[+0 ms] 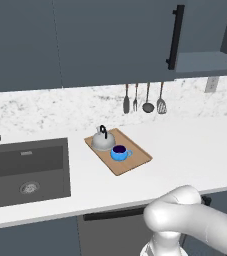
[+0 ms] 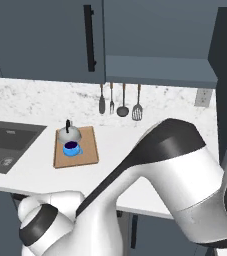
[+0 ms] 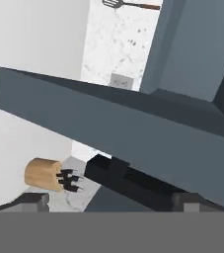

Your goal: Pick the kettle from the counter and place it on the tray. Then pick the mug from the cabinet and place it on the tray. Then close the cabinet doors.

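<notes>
Sink (image 1: pixel 27 172): far left of the tabletop (image 1: pixel 185 145), nothing to do there.
Tray (image 1: pixel 135 161): kettle (image 1: pixel 103 140) and mug (image 1: pixel 119 152) both sit on it already, touching or nearly.
Cabinet doors (image 1: pixel 115 40): left one looks shut, the right one (image 3: pixel 108 123) hangs open, its long slab crossing just ahead of the pincer (image 3: pixel 108 200).
Pincer: fingers wide apart, holding nothing.
Next, I reckon: push that door shut.

I see the kettle (image 1: pixel 103 140) and the blue mug (image 1: pixel 119 152) both sitting on the wooden tray (image 1: pixel 135 162) on the white tabletop (image 1: pixel 185 150), the mug just nearer and right of the kettle. Left of them lies the dark sink (image 1: pixel 27 170). Four utensils (image 1: pixel 144 98) hang on the far backsplash, under the cabinet door (image 1: pixel 115 40) with its black bar handle (image 1: pixel 175 37).
</notes>
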Robot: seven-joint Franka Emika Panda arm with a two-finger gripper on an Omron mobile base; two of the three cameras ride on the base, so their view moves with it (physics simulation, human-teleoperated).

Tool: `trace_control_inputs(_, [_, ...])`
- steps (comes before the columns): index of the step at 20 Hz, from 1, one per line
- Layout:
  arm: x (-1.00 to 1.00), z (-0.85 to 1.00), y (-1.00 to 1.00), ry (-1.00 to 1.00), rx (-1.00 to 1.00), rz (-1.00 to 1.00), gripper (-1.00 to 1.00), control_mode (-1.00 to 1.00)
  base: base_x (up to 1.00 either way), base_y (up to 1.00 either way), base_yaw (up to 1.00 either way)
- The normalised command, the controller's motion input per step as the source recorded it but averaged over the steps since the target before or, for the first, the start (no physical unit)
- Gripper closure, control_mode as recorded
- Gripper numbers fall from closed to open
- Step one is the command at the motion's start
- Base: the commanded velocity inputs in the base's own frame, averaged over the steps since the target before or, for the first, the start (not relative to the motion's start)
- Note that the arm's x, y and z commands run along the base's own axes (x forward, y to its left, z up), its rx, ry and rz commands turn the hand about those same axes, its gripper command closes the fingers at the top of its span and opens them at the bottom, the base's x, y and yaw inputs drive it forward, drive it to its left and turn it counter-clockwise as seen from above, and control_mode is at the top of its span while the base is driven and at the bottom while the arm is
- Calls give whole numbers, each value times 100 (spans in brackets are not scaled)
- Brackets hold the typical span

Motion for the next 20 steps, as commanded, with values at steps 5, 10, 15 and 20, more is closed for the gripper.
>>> trace_control_inputs(5, [37,-19,51,8,-1,20,-100,-100,0,0,0])
trace_control_inputs(10, [48,-49,54,8,-6,12,-100,-100,0,0,0])
trace_control_inputs(15, [62,-52,49,3,-1,6,-100,-100,0,0,0])
trace_control_inputs(20, [66,-32,47,0,0,4,-100,-100,0,0,0])
